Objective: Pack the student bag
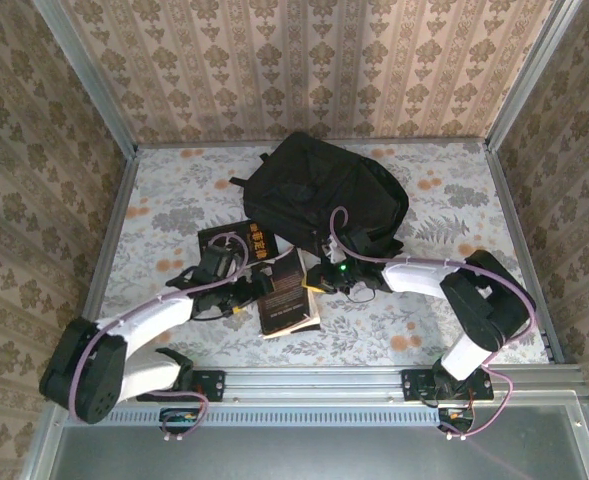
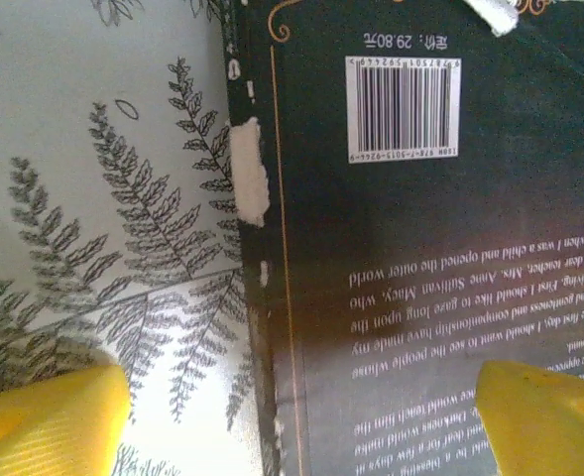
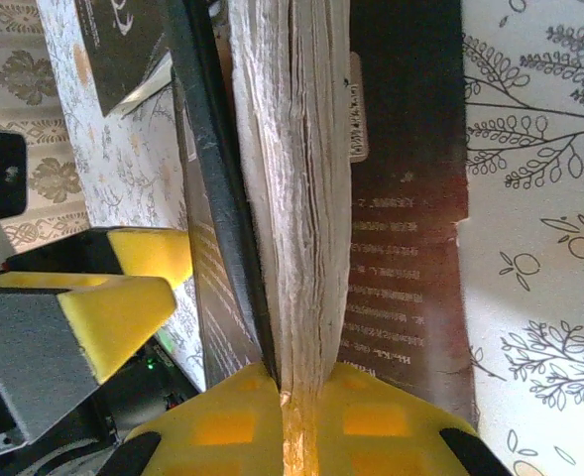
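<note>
Centrally, the flat table with its pale floral-print cloth carries all items. The student bag, a large black soft fabric backpack with a rounded top, lies at 12 o'clock from the table centre, close to the far wall. A dark-covered rectangular paperback book lies at 6 o'clock from the student bag, just beside its near edge. A second dark rectangular book with orange cover lettering lies at 8 o'clock from the student bag, flat on the cloth. The right gripper reaches in from 3 o'clock. In the right wrist view, its yellow fingers are pinched tight on the edge of the paperback book, where the cream page block shows between the dark covers. The left gripper sits at 9 o'clock from the same book. In the left wrist view, the left gripper stands wide, holding nothing: one yellow fingertip is over the cloth, the other over the book's back cover. A white barcode label is printed on that cover, toward 12 o'clock.
</note>
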